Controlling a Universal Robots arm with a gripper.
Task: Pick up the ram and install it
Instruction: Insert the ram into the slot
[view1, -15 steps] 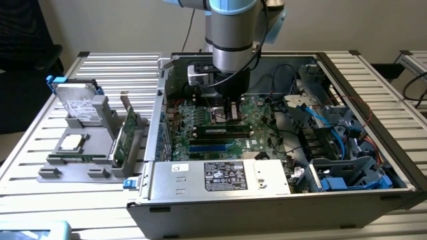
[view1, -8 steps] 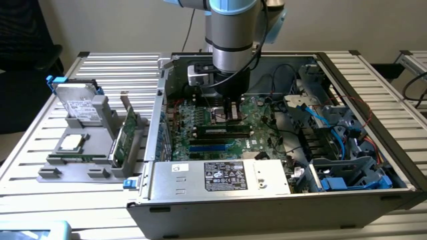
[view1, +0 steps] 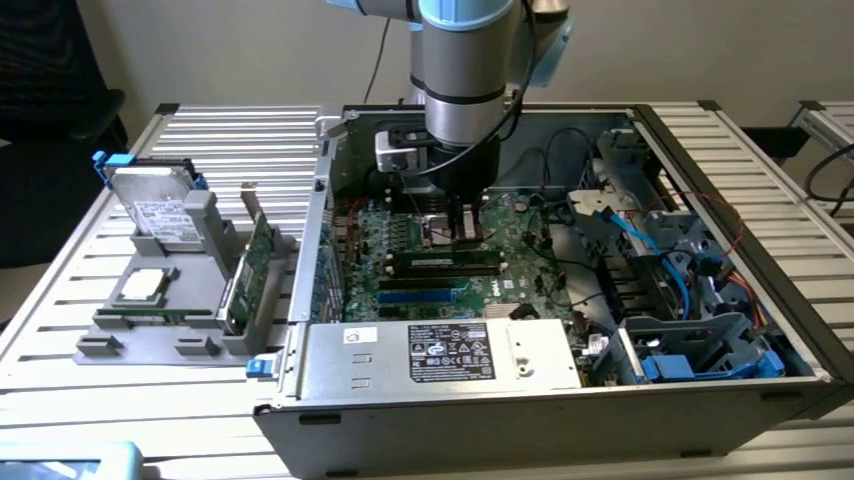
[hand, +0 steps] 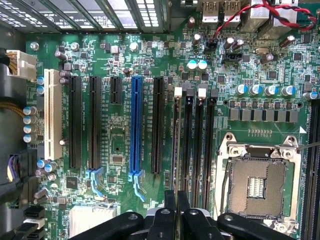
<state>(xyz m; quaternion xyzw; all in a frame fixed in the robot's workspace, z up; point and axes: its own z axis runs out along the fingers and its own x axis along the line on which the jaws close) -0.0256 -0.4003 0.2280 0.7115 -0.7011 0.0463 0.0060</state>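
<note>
The ram (view1: 447, 263), a long dark stick with a pale label, stands on edge along the memory slots (hand: 195, 140) of the motherboard (view1: 400, 245) inside the open computer case (view1: 534, 420). My gripper (view1: 461, 238) reaches straight down into the case, right above the ram's upper edge. In the wrist view the two black fingers (hand: 170, 202) of my gripper (hand: 177, 197) sit almost together, in line with the memory slot nearest the long black card slots. They look shut on the ram's thin edge.
An open processor socket (hand: 260, 175) lies beside the memory slots and a blue card slot (hand: 135, 125) on the other side. A power supply (view1: 441, 355) sits at the case front, cables (view1: 667, 260) at the exterior view's right. A grey rack (view1: 160, 320) outside holds a hard drive (view1: 160, 215) and a green card (view1: 250, 275).
</note>
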